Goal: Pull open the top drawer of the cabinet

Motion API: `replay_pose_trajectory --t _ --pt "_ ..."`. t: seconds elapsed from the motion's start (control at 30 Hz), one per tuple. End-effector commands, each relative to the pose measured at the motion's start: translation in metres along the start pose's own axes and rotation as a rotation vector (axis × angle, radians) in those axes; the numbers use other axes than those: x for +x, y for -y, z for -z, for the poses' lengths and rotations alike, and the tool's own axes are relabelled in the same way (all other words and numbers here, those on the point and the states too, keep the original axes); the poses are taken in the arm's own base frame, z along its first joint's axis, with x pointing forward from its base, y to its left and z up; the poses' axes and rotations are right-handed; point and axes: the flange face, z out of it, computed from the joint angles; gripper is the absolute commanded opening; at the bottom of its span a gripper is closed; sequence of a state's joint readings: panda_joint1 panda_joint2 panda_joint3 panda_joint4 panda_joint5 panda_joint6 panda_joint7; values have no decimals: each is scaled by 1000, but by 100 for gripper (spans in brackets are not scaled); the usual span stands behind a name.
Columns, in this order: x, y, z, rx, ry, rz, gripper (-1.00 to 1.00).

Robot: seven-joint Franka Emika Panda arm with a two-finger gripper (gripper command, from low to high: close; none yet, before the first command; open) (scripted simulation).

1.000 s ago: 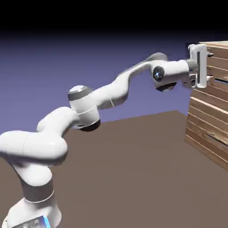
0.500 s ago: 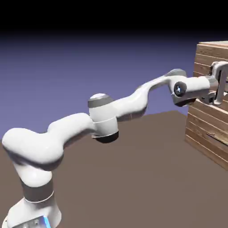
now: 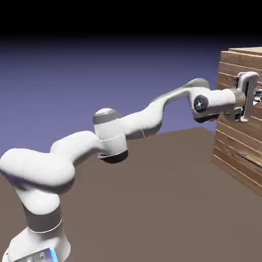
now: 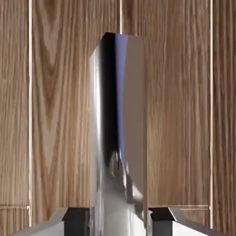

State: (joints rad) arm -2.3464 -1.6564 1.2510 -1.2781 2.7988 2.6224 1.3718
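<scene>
The brown plank-faced cabinet (image 3: 236,146) stands at the exterior view's right edge. Its top drawer (image 3: 229,71) is the uppermost section, and my gripper (image 3: 252,97) is pressed against its face, the arm stretched out level from the lower left. In the hand view a shiny metal handle (image 4: 119,138) runs up the middle of the drawer's wood front (image 4: 55,115). My gripper (image 4: 119,222) is shut on the handle, with one grey fingertip (image 4: 76,220) on each side of the bar. The fingertips are hidden in the exterior view.
A lower drawer with a dark slit (image 3: 249,159) sits below the hand. The brown table (image 3: 153,194) stretches between the robot's base and the cabinet. The arm's elbow (image 3: 107,130) hangs over the table's middle.
The jaws went from open to shut on the handle. Since half a second ago the hand and elbow have drawn back a little to the left, and the top drawer's face has come slightly left too.
</scene>
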Motion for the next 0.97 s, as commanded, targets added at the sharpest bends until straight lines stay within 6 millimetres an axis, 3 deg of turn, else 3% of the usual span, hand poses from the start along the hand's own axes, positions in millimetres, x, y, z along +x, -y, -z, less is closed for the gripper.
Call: replay_pose_trajectory --t 0.0,0.4,0.8,0.83,0.87,0.93 --pt "0 0 5 -1 0 0 -100" --pt "0 0 87 -1 0 0 -100" --pt "0 0 196 -1 0 0 -100" --pt "0 0 196 -1 0 0 100" --pt "0 0 196 -1 0 0 100" --pt "-1 0 217 0 0 1 100"
